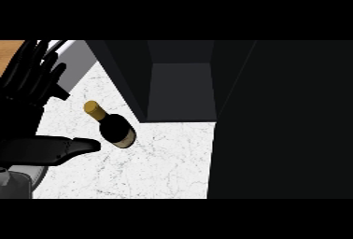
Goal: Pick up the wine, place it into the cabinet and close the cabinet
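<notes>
At the kitchen counter (158, 158), the robot's left hand (24, 116) fills the left edge of the head view. It is open, its black fingers (41, 70) straight and fanned upward and its thumb (69, 148) stretched out to the right. The grey forearm (14, 184) shows at the lower left corner.

The wine bottle (114, 128) sits on the white marbled top just to the right of the hand, in the gap between the raised fingers and the thumb. The bottle is dark with a gold cap (92, 108), and the capped neck points toward the upper left. Its lower end lies just beside the thumb's tip (whether the two touch cannot be told from this angle). No finger curls round the bottle.

Beyond the bottle, to its upper right, the dark cabinet (180, 88) stands open, showing a grey inner compartment. The bottle is outside it, on the counter near the front edge of the opening. A broad dark panel (283, 121) takes up the right side of the view.
</notes>
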